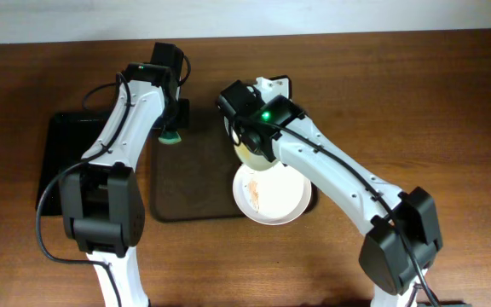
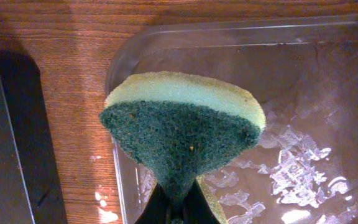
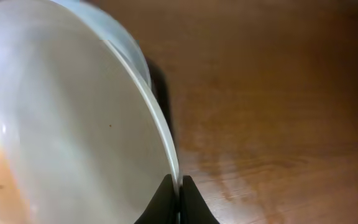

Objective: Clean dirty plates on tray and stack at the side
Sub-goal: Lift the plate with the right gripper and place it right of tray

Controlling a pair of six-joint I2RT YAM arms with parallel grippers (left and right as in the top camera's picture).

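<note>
Looking at the overhead view, I have the left claw (image 2: 179,200) closed on a sponge (image 2: 182,134). Its two dark fingers pinch the lower tip, with the green scouring face towards the wrist camera and the yellow layer behind it. The sponge sits over the far left corner of the tray (image 1: 190,183), and I cannot tell whether it touches the surface. Pale wet streaks show on the tray floor in the left wrist view. A black tray (image 1: 58,162) lies just beside the brown one, on its left.

My right claw (image 3: 179,190) is shut on the rim of a white plate (image 3: 86,130), with a finger on each side of the thin edge. The plate is held tilted on edge over the wooden worktop (image 1: 416,85). A faint orange tint shows at its lower left. A paler bluish rim (image 3: 129,50) peeks out behind its upper edge, and I cannot tell whether that is a separate plate. From overhead this plate is mostly hidden under the right wrist, over the far middle of the tray.

A smeared plate (image 1: 271,196), white with orange marks, lies flat at the tray's right end, near the gripped one.
</note>
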